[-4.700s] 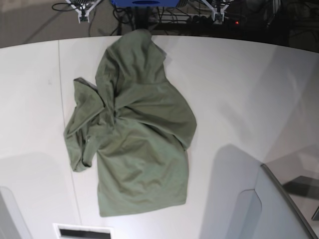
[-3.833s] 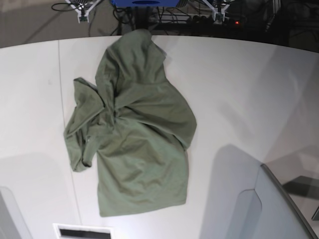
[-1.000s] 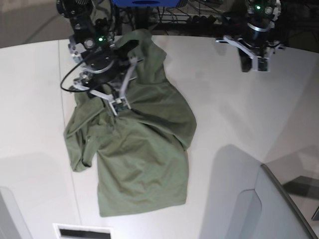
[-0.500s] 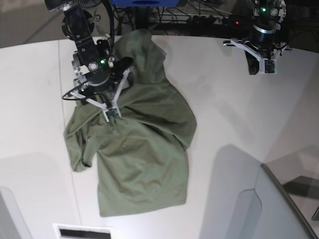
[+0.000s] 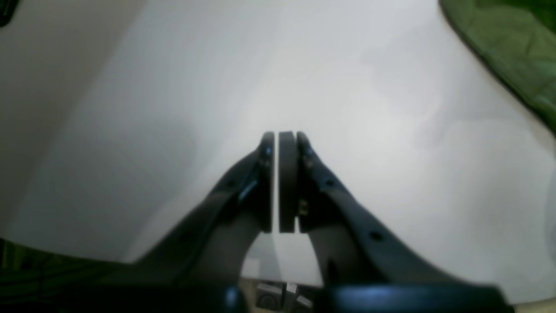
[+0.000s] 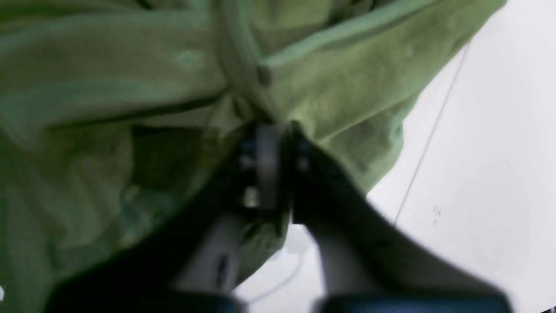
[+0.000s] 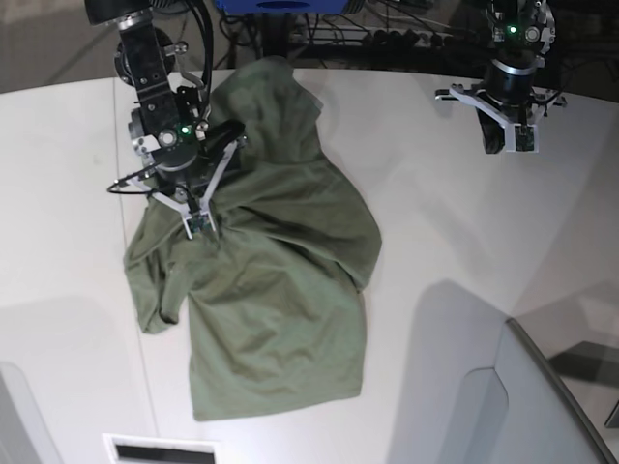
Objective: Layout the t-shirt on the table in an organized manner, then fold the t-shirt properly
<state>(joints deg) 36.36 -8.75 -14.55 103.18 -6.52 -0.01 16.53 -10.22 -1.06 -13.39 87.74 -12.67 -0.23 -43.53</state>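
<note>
The olive-green t-shirt (image 7: 266, 271) lies crumpled on the white table (image 7: 464, 222), bunched and twisted at its left side. My right gripper (image 7: 196, 224) is down on that bunched part. In the right wrist view its jaws (image 6: 271, 130) are closing on a ridge of t-shirt (image 6: 339, 91) fabric. My left gripper (image 7: 510, 140) hangs over bare table at the far right, well apart from the shirt. Its fingers (image 5: 278, 139) are shut with nothing between them, and a corner of the t-shirt (image 5: 512, 52) shows at the top right of the left wrist view.
A grey angled panel (image 7: 542, 406) rises at the lower right. A dark slot (image 7: 160, 451) sits at the front edge. A thin seam line (image 7: 121, 174) runs down the table's left side. Cables and gear (image 7: 368, 34) lie behind the far edge.
My right gripper has slid left along the shirt's bunched part and is closing on the fabric. The left arm has drifted slightly to the right, still shut.
</note>
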